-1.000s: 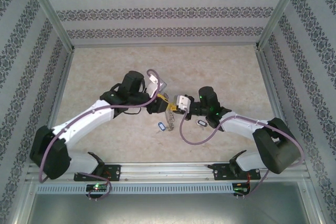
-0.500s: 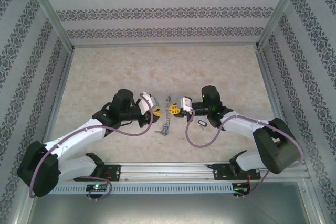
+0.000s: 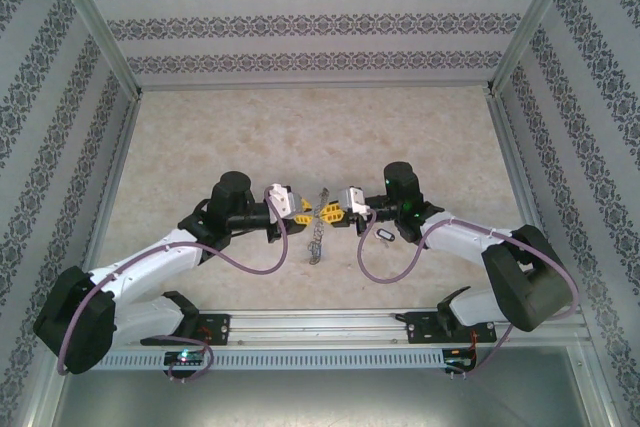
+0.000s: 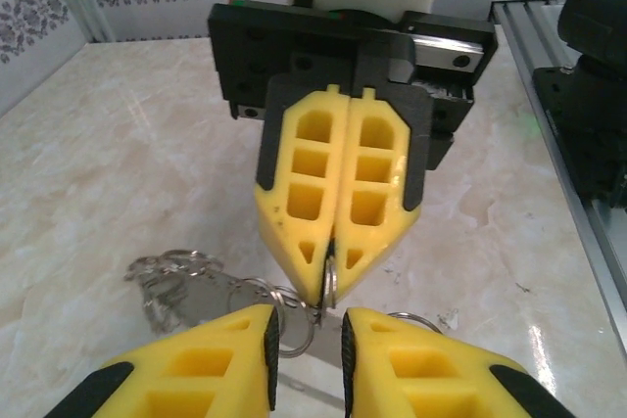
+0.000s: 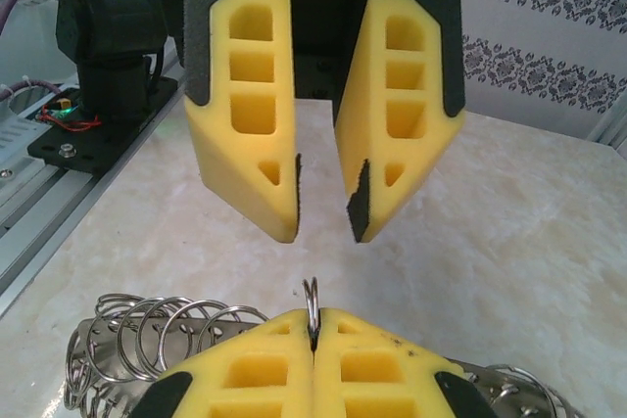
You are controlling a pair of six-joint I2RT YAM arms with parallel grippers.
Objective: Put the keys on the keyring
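— How far along is the job getting?

— I am judging it to be well short of finished. The keyring [image 3: 318, 232] is hanging over the middle of the tabletop [image 3: 200, 137], a little toward its near edge, with a bunch of small silvery rings [image 3: 315, 249] dangling from it. One blue-and-white key [image 3: 383, 235] is lying loose on the tabletop, just beside the right arm [image 3: 450, 232], so that one at least is waiting to be threaded on. Whether another blue-headed key is hanging in the bunch, I am not managing to tell.

— And what are the pincers doing?

— The right gripper [image 5: 312, 318] is pressing its jaws flat together and pinching a thin loop of the keyring, which is standing edge-on out of the tips. The left gripper [image 5: 323, 214] is facing it, just beside that loop, with its jaws standing a narrow gap apart. It is holding nothing and, as far as I am seeing, touching nothing.
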